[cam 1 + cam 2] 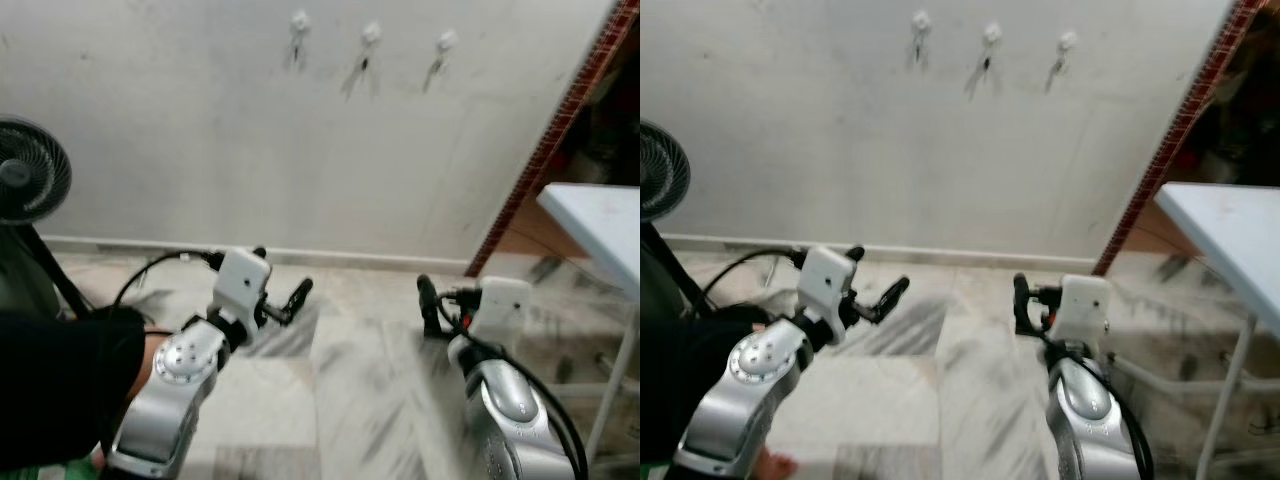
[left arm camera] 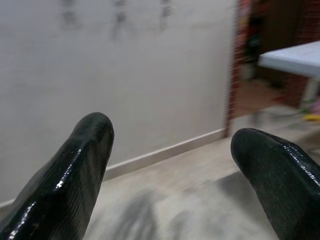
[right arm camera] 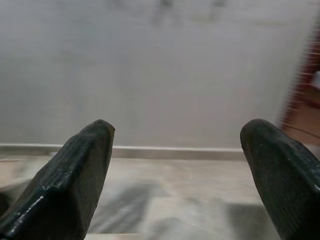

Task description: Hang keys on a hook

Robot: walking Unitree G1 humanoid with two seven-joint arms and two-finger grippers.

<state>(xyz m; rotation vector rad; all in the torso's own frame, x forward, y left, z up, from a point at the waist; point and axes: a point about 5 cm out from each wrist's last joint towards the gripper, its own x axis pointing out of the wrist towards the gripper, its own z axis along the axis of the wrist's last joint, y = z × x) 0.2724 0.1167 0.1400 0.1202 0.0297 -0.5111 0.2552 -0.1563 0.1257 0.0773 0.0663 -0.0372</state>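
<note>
Three hooks (image 1: 371,33) high on the wall, keys (image 1: 362,66) dangling already; well above and ahead of left pincer (image 2: 170,175) and right pincer (image 3: 177,175), both spread, empty, well over floor.

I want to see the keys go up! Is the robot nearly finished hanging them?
Maybe already. All three hooks on the wall seem to have something small dangling, too blurry to name. In hand: nothing; the left gripper and right gripper are open and empty, well above the floor. Nothing obvious is left.
</note>
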